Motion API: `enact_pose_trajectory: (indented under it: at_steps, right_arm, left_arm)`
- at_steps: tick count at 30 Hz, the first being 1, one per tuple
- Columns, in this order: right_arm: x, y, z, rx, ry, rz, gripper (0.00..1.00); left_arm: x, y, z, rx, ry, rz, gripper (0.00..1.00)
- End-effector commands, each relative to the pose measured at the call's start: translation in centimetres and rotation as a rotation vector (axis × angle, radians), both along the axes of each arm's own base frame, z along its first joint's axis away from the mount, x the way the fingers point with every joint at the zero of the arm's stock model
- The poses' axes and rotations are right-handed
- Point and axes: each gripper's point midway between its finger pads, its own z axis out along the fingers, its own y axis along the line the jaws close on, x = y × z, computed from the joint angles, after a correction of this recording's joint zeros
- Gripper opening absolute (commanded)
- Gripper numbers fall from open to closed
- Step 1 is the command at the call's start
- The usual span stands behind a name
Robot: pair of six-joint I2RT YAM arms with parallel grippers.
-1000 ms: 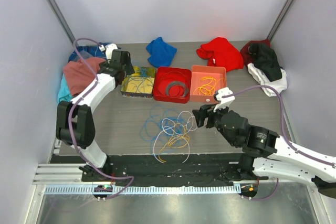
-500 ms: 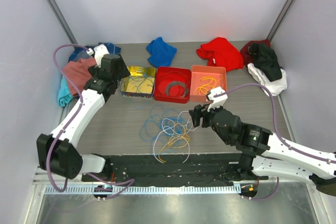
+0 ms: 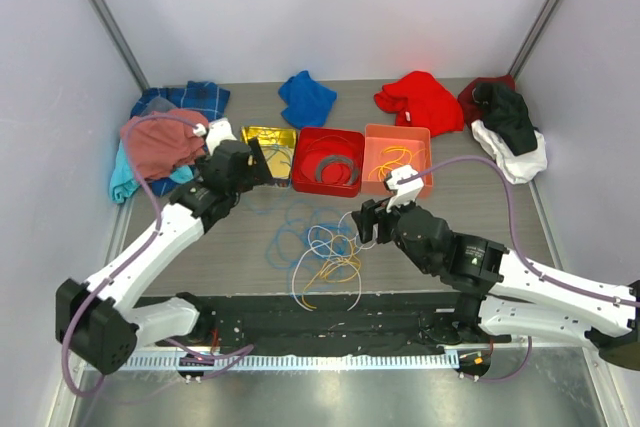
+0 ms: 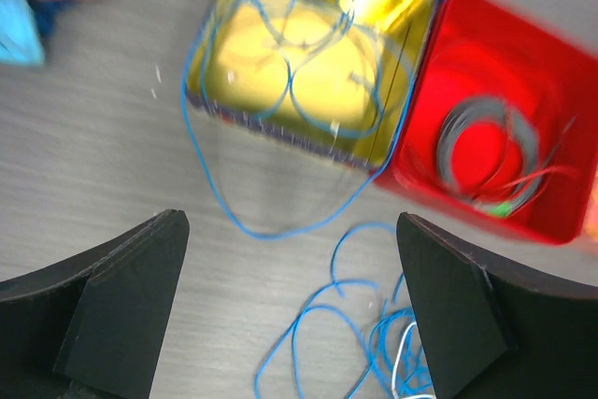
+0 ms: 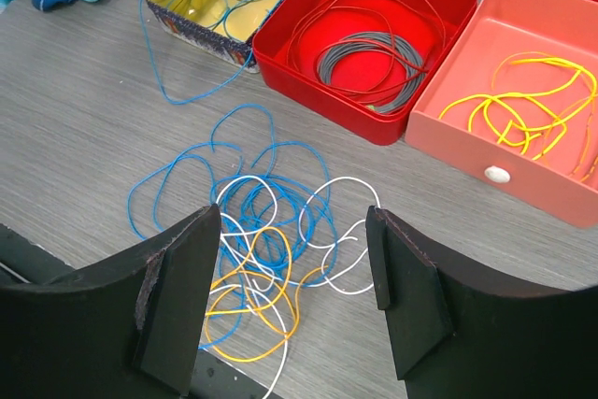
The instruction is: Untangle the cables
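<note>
**Left gripper.** The left gripper (image 4: 290, 324) is spread wide, and nothing sits between its fingers. It hangs over the table (image 3: 220, 237) just in front of the yellow box (image 4: 280, 133), with its fingers pointing toward that box.

**Right gripper.** The right gripper (image 5: 294, 296) stands with its jaws apart and grips nothing. It hovers at the right edge of the main tangle.

**Cables.** The cables (image 5: 271, 231) lie in one knot on the table (blue, white, yellow and orange strands looped through one another). The knot is in front of the row of three boxes and between the two arms.

**Blue cable.** A blue cable (image 4: 266, 235) runs from inside the yellow box, over its near wall, and forms a loop on the table near the knot. Whether this strand joins the knot cannot be told.

**Boxes.**
- The red box (image 5: 327, 100) stands in the middle of the row, touching the yellow box. It contains a grey ring (image 5: 329, 64).
- The salmon box (image 5: 448, 151) stands at the right end of the row. It contains a loosely coiled yellow cable (image 5: 509, 105), separate from the knot.

**Surroundings.** Crumpled cloths (image 3: 420, 99) lie along the far edge and the left side of the table, well apart from the knot.
</note>
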Motion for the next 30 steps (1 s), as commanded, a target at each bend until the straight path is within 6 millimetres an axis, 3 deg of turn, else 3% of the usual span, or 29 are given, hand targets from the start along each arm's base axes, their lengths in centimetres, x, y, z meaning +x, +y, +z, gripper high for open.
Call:
enact_pose_trajectory:
  at_steps: [1,6,13,20,27,30]
  right_arm:
    - [0.1,0.9,1.3,0.085,-0.010,0.004,0.71]
    - [0.0,0.9,0.6,0.087,0.002,0.003,0.71]
    - [0.0,0.8,0.3,0.086,0.003,0.003,0.71]
    - [-0.4,0.1,-0.2,0.098,0.005,-0.001,0.71]
    - [-0.4,-0.2,-0.2,0.096,-0.002,0.000,0.71]
    - [-0.5,-0.5,-0.3,0.097,-0.005,-0.004,0.71]
  left_arm:
    - [-0.8,-2.4,-4.4,-0.055,0.109,-0.028,0.99]
    - [-1.1,-3.7,-8.1,-0.041,0.179,-0.050,0.98]
    - [-0.3,-4.0,-10.5,-0.022,0.239,-0.008,0.97]
    - [-0.8,-1.2,-10.4,-0.110,0.171,0.150,0.95]
    - [-1.2,1.4,-14.3,-0.337,0.182,0.305,0.84]
    - [-0.9,1.3,-15.2,-0.398,0.155,0.326,0.80]
